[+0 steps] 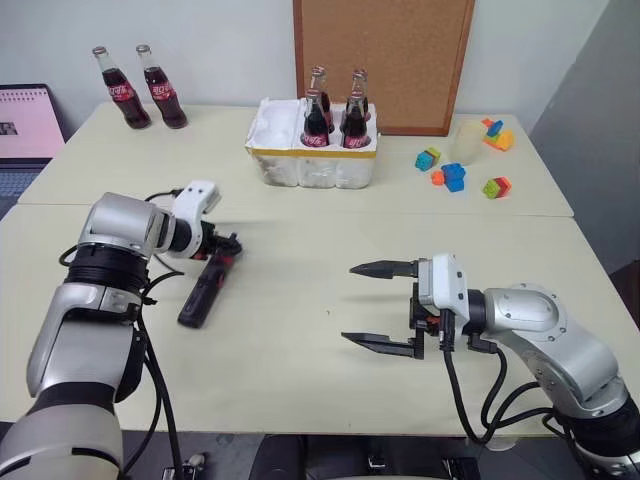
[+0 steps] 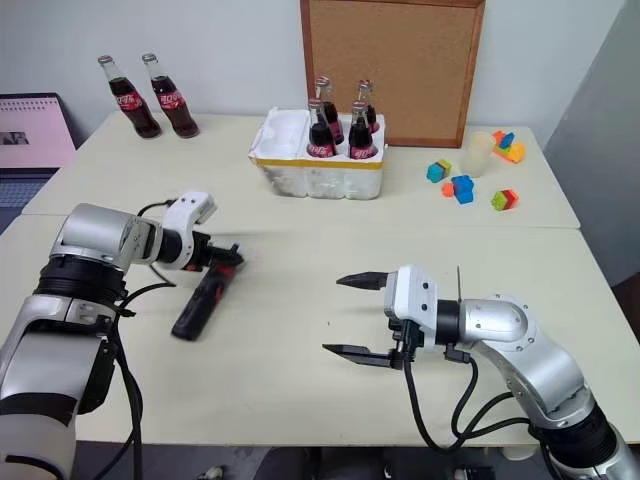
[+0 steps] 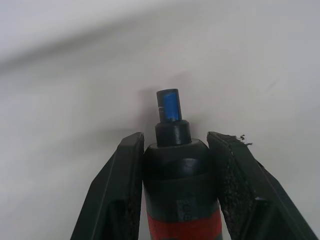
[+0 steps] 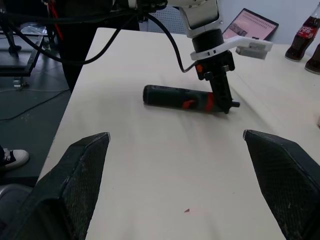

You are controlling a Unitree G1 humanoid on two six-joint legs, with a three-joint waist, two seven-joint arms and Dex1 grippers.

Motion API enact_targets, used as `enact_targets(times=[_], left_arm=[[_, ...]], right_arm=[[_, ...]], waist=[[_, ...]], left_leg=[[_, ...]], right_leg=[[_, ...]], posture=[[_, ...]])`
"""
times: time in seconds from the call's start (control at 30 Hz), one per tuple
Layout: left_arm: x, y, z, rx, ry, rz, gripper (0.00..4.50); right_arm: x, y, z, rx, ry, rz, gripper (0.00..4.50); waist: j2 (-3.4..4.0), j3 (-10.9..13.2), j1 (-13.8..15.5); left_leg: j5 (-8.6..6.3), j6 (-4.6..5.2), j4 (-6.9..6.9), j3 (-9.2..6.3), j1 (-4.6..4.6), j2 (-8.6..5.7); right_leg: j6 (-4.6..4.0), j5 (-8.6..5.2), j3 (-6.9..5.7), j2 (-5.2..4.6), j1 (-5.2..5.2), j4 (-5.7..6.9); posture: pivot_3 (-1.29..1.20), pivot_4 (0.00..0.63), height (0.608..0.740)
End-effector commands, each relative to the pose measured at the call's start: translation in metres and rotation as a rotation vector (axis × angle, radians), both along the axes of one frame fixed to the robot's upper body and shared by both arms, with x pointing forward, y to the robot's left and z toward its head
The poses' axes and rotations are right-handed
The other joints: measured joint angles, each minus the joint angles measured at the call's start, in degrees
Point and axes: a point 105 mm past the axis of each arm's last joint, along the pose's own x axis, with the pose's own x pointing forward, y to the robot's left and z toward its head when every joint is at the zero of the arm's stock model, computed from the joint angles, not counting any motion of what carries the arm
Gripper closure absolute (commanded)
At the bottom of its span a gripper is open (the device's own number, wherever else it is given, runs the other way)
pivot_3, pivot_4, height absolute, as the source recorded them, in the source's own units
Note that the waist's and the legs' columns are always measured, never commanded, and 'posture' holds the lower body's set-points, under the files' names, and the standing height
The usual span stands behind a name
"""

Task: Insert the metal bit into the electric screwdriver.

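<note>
Four cola bottles [image 1: 332, 118] in foam tray [image 1: 275, 150].

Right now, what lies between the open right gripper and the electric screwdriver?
Only bare table. In the left eye view nothing sits between the right gripper and the electric screwdriver, which the left gripper clamps near its tip.

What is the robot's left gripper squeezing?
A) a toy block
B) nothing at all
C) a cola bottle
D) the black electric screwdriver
D: the left gripper has its two black fingers shut on the electric screwdriver, near the end with the red marking.
</note>
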Motion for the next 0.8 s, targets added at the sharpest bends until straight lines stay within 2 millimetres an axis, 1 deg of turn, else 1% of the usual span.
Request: enact_targets(times=[0.03, 0.1, 0.17, 0.27, 0.37, 0.47, 0.53, 0.67, 0.73, 0.8], left_arm=[[0.000, -0.032, 0.063, -0.100, -0.333, -0.145, 2.85], [-0.006, -0.042, 0.069, -0.112, -0.413, -0.189, 2.86], [-0.013, -0.054, 0.076, -0.161, -0.488, -0.224, 2.86], [-0.024, -0.078, 0.081, -0.197, -0.607, -0.284, 2.88], [-0.033, -0.093, 0.079, -0.225, -0.657, -0.305, 2.88], [-0.047, -0.111, 0.075, -0.227, -0.746, -0.363, 2.88], [-0.051, -0.114, 0.071, -0.260, -0.746, -0.337, 2.88], [-0.060, -0.113, 0.059, -0.248, -0.774, -0.334, 2.88], [-0.062, -0.107, 0.050, -0.252, -0.758, -0.298, 2.89], [-0.066, -0.106, 0.043, -0.263, -0.744, -0.288, 2.89]], right_arm=[[-0.005, -0.008, 0.019, 0.022, -0.049, -0.005, 0.00], [-0.005, -0.011, 0.021, 0.027, -0.049, -0.020, 0.00], [-0.005, -0.015, 0.025, 0.031, -0.050, -0.037, 0.00], [-0.003, -0.021, 0.033, 0.032, -0.063, -0.064, 0.00], [-0.001, -0.025, 0.041, 0.042, -0.076, -0.081, 0.00], [0.000, -0.029, 0.050, 0.042, -0.085, -0.093, 0.00], [-0.001, -0.032, 0.052, 0.039, -0.085, -0.097, 0.00], [-0.002, -0.034, 0.055, 0.038, -0.083, -0.098, 0.00], [-0.003, -0.034, 0.055, 0.033, -0.080, -0.099, 0.00], [-0.004, -0.036, 0.055, 0.026, -0.076, -0.099, 0.00]], waist=[[0.01, 0.00, 0.11], [0.01, 0.00, 0.17], [0.00, 0.00, 0.11], [0.01, 0.00, 0.04], [0.01, 0.00, 0.24], [0.01, 0.00, 0.13], [0.01, 0.00, 0.14], [0.01, 0.00, 0.04], [0.01, 0.00, 0.04], [0.02, 0.00, 0.08]], left_leg=[[0.00, 0.00, 0.00, 0.00, 0.01, -0.01], [0.00, 0.00, 0.00, 0.02, 0.03, 0.01], [0.00, 0.00, 0.00, 0.07, 0.06, 0.00], [0.00, 0.00, -0.05, 0.08, 0.08, 0.01], [0.00, 0.00, -0.04, 0.06, 0.06, 0.00], [0.00, 0.00, -0.04, 0.08, 0.08, -0.01], [0.00, 0.00, -0.05, 0.12, 0.12, 0.00], [-0.01, 0.01, -0.05, 0.08, 0.14, 0.00], [-0.01, 0.01, -0.05, 0.12, 0.17, 0.02], [-0.01, 0.01, -0.06, 0.10, 0.20, 0.03]], right_leg=[[0.00, 0.00, 0.06, -0.01, 0.00, -0.01], [-0.07, 0.04, 0.19, -0.04, -0.02, -0.02], [-0.15, 0.09, 0.24, -0.06, -0.01, -0.02], [-0.22, 0.13, 0.27, -0.04, -0.01, -0.02], [-0.22, 0.14, 0.24, -0.04, -0.01, -0.03], [-0.12, 0.11, 0.28, -0.03, 0.00, -0.02], [0.02, 0.03, 0.33, -0.02, 0.02, -0.02], [0.06, 0.04, 0.31, 0.04, 0.03, -0.03], [0.06, 0.04, 0.37, 0.06, 0.03, -0.02], [0.06, 0.04, 0.34, 0.08, 0.05, -0.03]], posture=[[0.00, 0.150, 0.740], [0.00, 0.150, 0.740], [0.00, 0.150, 0.740], [0.00, 0.150, 0.740], [0.00, 0.150, 0.740], [0.00, 0.150, 0.740], [0.00, 0.150, 0.740], [0.00, 0.150, 0.740], [0.00, 0.150, 0.740], [0.00, 0.150, 0.740]])
